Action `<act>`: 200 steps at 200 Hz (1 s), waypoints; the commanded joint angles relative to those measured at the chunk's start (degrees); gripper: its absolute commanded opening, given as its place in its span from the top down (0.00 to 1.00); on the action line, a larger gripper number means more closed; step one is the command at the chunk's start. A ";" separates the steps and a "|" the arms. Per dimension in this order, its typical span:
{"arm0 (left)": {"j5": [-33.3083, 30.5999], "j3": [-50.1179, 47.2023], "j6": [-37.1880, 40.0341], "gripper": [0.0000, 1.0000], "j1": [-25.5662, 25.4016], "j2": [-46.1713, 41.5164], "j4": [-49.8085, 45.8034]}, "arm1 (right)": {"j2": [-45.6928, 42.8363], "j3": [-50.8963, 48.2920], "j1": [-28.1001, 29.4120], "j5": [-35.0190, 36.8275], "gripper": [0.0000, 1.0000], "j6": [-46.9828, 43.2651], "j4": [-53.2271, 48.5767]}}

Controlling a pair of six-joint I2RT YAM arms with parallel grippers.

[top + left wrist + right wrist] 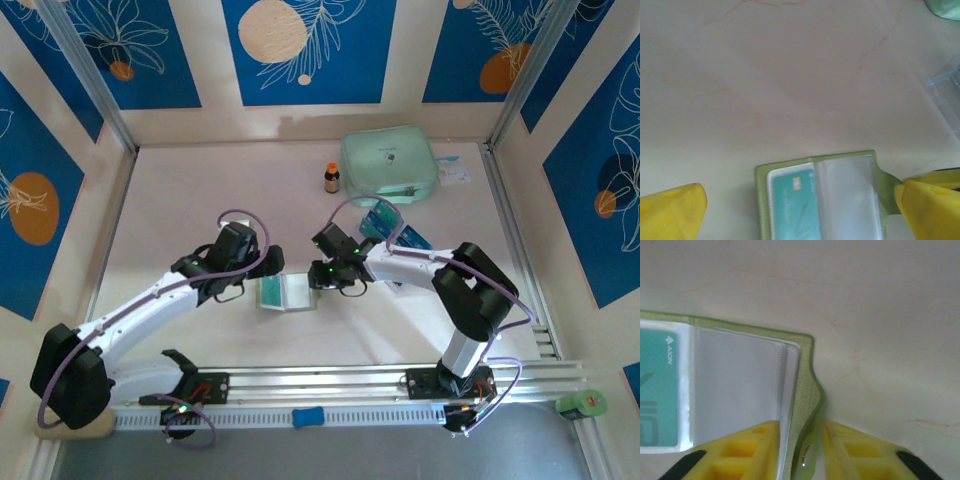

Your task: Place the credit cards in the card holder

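Note:
The olive-green card holder [284, 292] lies open on the table between the two arms. One teal credit card [792, 205] sits in its left clear pocket, and the right pocket [850, 200] looks empty. The same card [657, 390] appears at the left of the right wrist view. More teal credit cards [383, 222] lie to the right, behind the right arm. My left gripper [800, 200] is open wide, with its yellow fingers either side of the holder. My right gripper [800, 450] is closing on the holder's right edge [807, 390], at the snap tab.
A large mint-green zip case [388, 165] stands at the back, with a small brown bottle [331, 178] to its left. A clear tray [945, 92] lies to the right of the holder. Metal frame posts [110, 110] line the sides.

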 commanded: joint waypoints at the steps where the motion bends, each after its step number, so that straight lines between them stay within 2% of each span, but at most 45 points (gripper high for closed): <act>1: 2.01 2.74 -2.22 0.00 -2.71 1.61 2.74 | -1.28 -1.81 -1.33 0.22 0.80 0.11 1.49; 30: 1.99 3.13 -4.70 0.00 -6.11 3.65 5.76 | -3.61 -4.95 -2.79 -1.50 1.00 1.23 3.56; 102: 2.36 0.24 -10.23 0.00 -12.69 8.91 18.42 | -9.10 -11.48 -4.29 -3.99 1.00 5.14 8.16; 200: -0.06 -7.92 -10.14 0.00 -13.24 11.62 24.88 | -8.08 -14.26 -7.50 -8.00 1.00 6.21 12.86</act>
